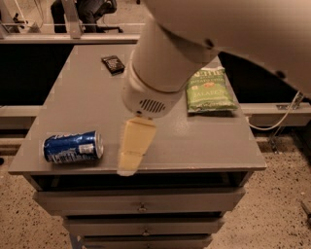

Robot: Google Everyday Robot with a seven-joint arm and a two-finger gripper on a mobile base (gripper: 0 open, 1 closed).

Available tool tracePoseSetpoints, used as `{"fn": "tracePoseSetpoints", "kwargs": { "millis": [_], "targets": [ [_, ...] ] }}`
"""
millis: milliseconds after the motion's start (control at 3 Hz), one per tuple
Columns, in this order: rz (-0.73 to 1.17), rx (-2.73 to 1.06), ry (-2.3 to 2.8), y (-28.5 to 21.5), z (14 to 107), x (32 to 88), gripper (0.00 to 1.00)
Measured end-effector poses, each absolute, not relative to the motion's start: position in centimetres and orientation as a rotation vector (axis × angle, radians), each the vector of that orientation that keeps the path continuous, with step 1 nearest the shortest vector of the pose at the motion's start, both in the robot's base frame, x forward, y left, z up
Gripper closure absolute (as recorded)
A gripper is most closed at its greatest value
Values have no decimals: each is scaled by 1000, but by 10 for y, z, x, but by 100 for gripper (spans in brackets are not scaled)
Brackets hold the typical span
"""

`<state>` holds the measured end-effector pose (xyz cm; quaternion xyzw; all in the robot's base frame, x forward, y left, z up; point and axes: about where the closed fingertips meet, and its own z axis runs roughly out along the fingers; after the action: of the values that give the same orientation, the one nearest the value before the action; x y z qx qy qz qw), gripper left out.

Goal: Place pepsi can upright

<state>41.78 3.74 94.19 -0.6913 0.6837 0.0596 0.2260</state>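
Observation:
The pepsi can [73, 147], blue with white markings, lies on its side near the front left corner of the grey table [82, 97], its silver top facing right. My gripper [130, 163] hangs from the large white arm over the table's front edge, just right of the can and apart from it. It holds nothing that I can see.
A green chip bag [210, 90] lies flat at the right, partly behind the arm. A small black packet [112, 64] lies at the back. Drawers [141, 202] sit under the tabletop. A rail and an office chair [92, 9] stand behind the table.

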Motion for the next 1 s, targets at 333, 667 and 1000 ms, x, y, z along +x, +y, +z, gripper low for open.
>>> {"fn": "tracePoseSetpoints", "kwargs": {
  "millis": [333,667,1000],
  "targets": [
    [208,-1941,1823,102,936,419,0],
    [223,-1956,1829,143,916,427,0],
    [227,-1961,1871,169,891,437,0]
  ]
}}
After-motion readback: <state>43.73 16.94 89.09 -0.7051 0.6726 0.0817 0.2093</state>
